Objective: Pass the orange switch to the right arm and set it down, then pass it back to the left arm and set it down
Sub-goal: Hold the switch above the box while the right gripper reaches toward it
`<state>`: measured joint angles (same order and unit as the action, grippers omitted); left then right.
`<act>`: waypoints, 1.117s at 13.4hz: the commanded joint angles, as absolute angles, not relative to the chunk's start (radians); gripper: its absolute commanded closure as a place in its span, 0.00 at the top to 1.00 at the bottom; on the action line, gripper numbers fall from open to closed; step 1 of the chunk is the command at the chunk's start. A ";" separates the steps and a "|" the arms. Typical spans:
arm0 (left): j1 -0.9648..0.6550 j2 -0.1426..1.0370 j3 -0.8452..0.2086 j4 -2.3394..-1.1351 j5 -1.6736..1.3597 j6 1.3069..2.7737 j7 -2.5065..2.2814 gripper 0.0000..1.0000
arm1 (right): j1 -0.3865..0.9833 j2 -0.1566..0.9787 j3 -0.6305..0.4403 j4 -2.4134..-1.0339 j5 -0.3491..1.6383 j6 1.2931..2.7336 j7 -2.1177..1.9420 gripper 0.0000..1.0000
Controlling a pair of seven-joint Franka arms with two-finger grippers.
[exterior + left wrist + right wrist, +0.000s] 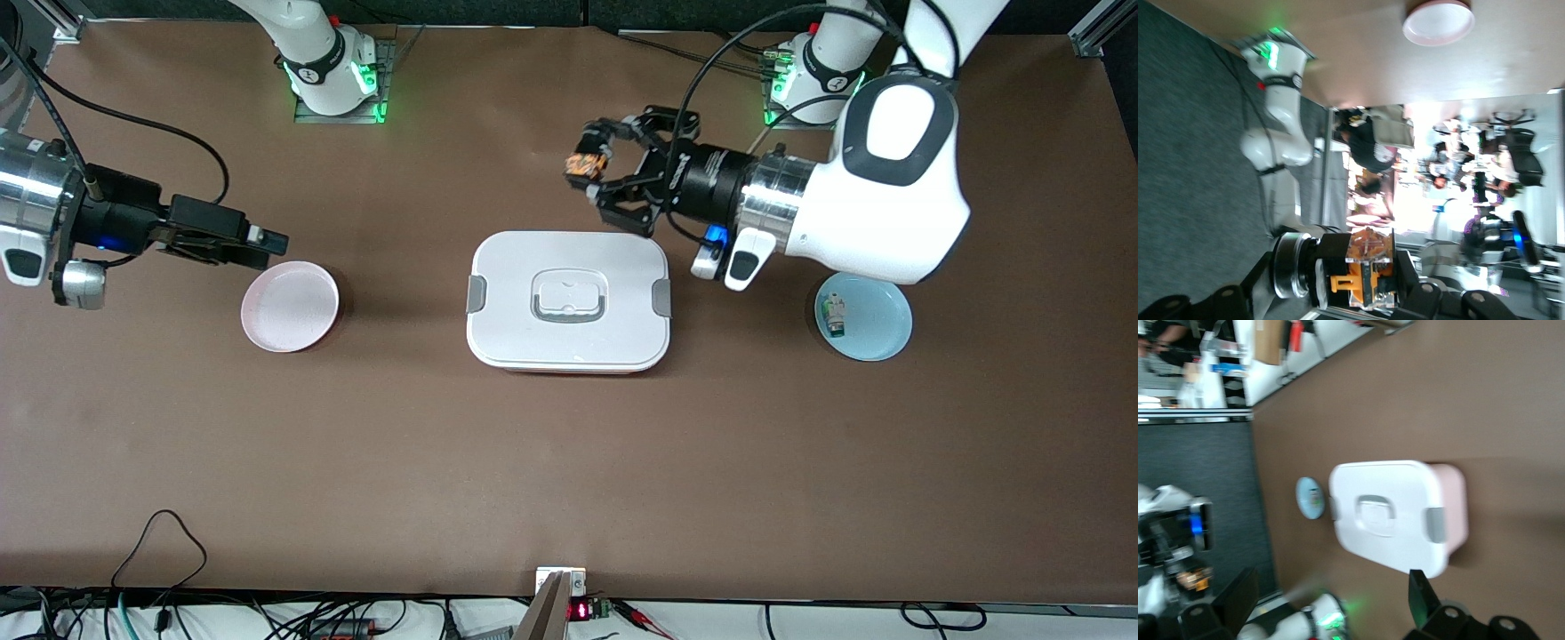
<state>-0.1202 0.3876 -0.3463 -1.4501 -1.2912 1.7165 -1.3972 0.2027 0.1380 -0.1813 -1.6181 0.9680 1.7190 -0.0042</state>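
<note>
The orange switch is a small black-and-orange part held in the air by my left gripper, which is shut on it. The gripper points sideways over bare table, just off the edge of the box that faces the robots' bases. In the left wrist view the switch sits between the black fingers. The white box has grey latches and lies at mid-table. My right gripper hovers open and empty by the pink plate; its fingers stand wide apart, with the box in its view.
A blue plate at the left arm's end carries a small white-and-green component. The pink plate is at the right arm's end. Cables hang along the table edge nearest the front camera.
</note>
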 commanded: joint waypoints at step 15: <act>-0.230 0.436 -0.341 -1.419 -1.410 1.934 -1.440 0.00 | 0.285 0.201 -0.091 -1.919 1.816 1.719 -0.497 1.00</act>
